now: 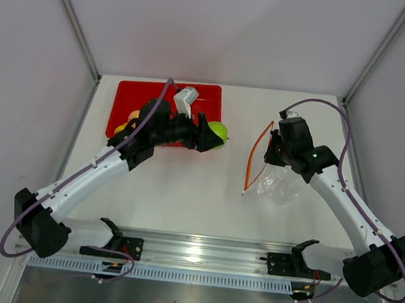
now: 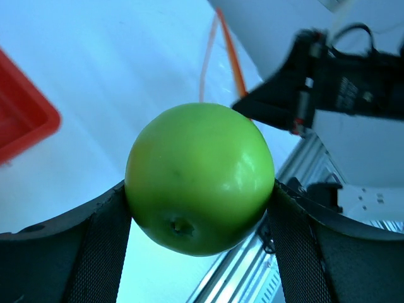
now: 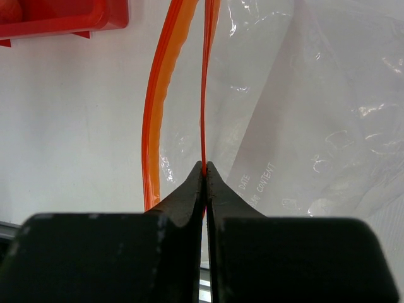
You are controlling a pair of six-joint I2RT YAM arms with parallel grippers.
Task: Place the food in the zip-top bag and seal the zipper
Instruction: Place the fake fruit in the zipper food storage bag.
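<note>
starting at the left, we are looking at the red tray [image 1: 126, 92], which is lying toward the far side of the white table [image 1: 184, 199]. an orange-yellow peach [image 1: 132, 115] and a yellow piece [image 1: 120, 127] are peeking out at the tray's near left corner, partly hidden by the left arm. the left gripper [image 1: 211, 134] is reaching across the tray's near right corner. its jaws are standing wide and pressing on both sides of the green apple [image 1: 220, 132], which is held just past the tray's right edge. from the left wrist we are seeing the same grip: the dark fingers [image 2: 101, 240] are cupping the apple [image 2: 199, 177] on either side, with a corner of the tray [image 2: 25, 120] showing off to its left. the apple is clear of the table.

well to the right of the tray, the zip-top bag [image 1: 281, 183] is hanging crinkled from the right gripper, its mouth facing the tray. the zipper [image 1: 257, 153] is bowing toward the tray as an orange-red loop, so the mouth is gaping. the right gripper [image 1: 272, 147] is pinching its jaws tight together on one lip of the zipper [image 3: 203, 95], while the other lip is curving away on the tray side.
</note>
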